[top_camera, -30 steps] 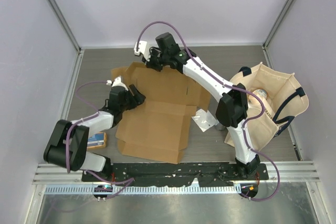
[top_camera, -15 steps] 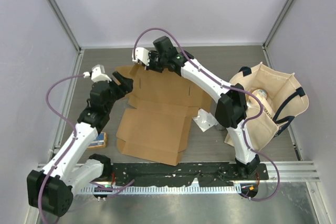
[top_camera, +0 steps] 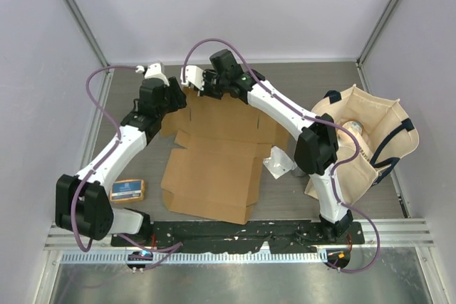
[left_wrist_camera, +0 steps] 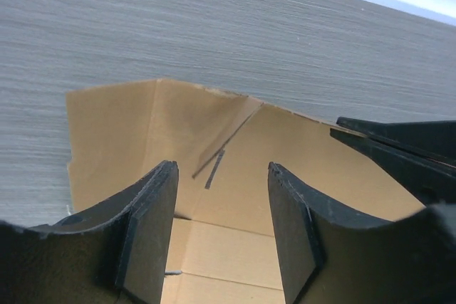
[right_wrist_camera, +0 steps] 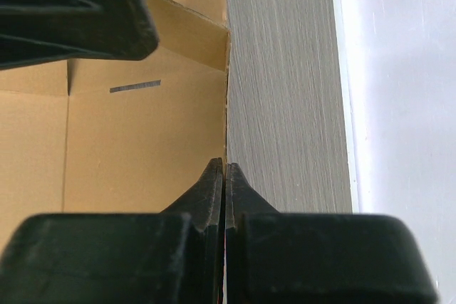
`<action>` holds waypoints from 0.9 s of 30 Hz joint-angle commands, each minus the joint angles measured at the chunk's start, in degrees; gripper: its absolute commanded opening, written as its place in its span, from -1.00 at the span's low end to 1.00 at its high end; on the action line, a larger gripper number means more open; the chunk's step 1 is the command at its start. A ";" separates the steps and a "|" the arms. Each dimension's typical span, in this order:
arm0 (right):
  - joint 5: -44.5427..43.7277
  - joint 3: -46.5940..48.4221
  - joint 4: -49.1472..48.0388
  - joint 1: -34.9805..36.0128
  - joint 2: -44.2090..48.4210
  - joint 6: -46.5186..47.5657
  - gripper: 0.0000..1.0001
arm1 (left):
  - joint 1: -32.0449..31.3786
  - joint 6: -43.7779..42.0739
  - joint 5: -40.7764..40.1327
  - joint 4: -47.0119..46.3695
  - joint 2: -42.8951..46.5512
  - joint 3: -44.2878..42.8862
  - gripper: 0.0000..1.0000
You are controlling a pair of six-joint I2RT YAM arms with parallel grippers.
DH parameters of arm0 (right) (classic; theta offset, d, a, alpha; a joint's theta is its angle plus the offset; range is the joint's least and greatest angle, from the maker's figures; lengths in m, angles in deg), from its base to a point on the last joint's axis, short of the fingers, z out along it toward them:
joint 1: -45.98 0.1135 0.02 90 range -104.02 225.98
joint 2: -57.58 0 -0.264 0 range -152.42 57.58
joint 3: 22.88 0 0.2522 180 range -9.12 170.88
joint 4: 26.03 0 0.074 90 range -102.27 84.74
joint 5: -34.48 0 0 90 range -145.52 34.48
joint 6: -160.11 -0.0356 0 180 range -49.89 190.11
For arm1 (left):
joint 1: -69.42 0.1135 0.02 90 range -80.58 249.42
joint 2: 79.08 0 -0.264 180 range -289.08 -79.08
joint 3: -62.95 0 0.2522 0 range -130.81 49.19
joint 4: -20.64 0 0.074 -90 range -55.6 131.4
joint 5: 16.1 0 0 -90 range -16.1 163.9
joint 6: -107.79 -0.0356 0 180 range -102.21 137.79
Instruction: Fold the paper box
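The paper box (top_camera: pixel 214 158) is a flat brown die-cut cardboard sheet in the middle of the table. My right gripper (top_camera: pixel 200 85) is shut on the sheet's far edge; in the right wrist view its fingertips (right_wrist_camera: pixel 226 170) pinch that thin edge, with the cardboard (right_wrist_camera: pixel 142 140) to their left. My left gripper (top_camera: pixel 176 97) is open at the sheet's far left corner, close beside the right gripper. In the left wrist view the open gripper (left_wrist_camera: pixel 221 172) hovers over the corner flap (left_wrist_camera: pixel 142 126), holding nothing. The right gripper's fingers (left_wrist_camera: pixel 406 151) show at the right.
A beige tote bag (top_camera: pixel 370 140) with dark handles stands at the right. A small orange-and-blue packet (top_camera: pixel 129 189) lies at the left near the left arm's base. A small white object (top_camera: pixel 276 162) lies by the sheet's right edge. Walls enclose the far side and both sides.
My left arm has swung from the sheet's left side up to its far left corner, beside the right gripper. The right gripper has kept its hold on the far edge.
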 commanded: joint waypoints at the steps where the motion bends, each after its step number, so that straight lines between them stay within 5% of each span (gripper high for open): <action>1: 3.56 0.27 -2.07 -0.67 4.76 0.02 -0.97 | 0.27 -9.53 -0.46 -0.53 -1.75 -4.47 0.14; 15: 5.49 0.71 -2.77 -0.67 4.76 -1.03 -0.97 | 0.19 -14.03 3.24 -3.17 -6.06 -6.14 -0.14; 20: 5.93 0.53 -3.82 -0.67 5.03 -2.00 -0.97 | 0.10 -14.74 3.59 -4.31 -7.82 -6.84 -0.50; 22: 5.32 0.45 -4.61 -0.67 5.11 -2.70 -0.97 | 0.01 -14.82 2.20 -4.57 -8.08 -6.93 -0.89; 25: 1.04 -1.92 -9.43 -0.76 6.69 -8.30 -0.58 | -0.52 -15.26 -0.87 -7.19 -7.56 -5.53 -1.00; 26: -0.82 -3.06 -11.36 -0.67 7.57 -13.29 -0.08 | -0.60 -15.00 -1.15 -8.08 -7.21 -5.00 -1.00; 27: -3.10 -5.24 -15.12 -0.67 9.05 -16.90 0.17 | -0.69 -14.83 -1.33 -9.05 -6.33 -3.43 -1.00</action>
